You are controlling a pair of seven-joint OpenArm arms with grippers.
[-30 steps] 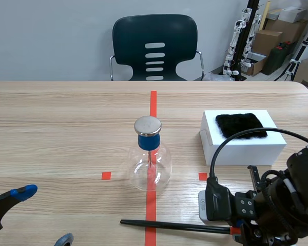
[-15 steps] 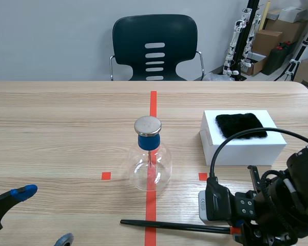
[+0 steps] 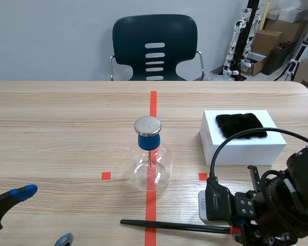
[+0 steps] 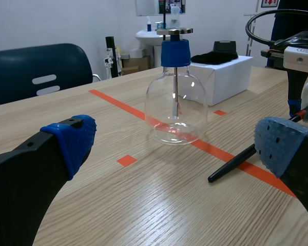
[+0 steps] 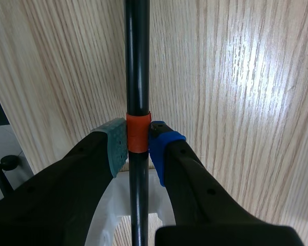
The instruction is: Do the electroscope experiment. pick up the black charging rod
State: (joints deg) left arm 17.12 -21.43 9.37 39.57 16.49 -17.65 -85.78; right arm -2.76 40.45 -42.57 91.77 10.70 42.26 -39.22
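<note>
The scene camera sits at the near edge of the table (image 3: 66, 128) and looks far across it to the chair (image 3: 155, 46). The left wrist camera is low and looks along the table at the glass flask (image 4: 175, 102), quite near. The right wrist camera looks straight down, very close. All three see the black rod (image 3: 174, 225).
</note>
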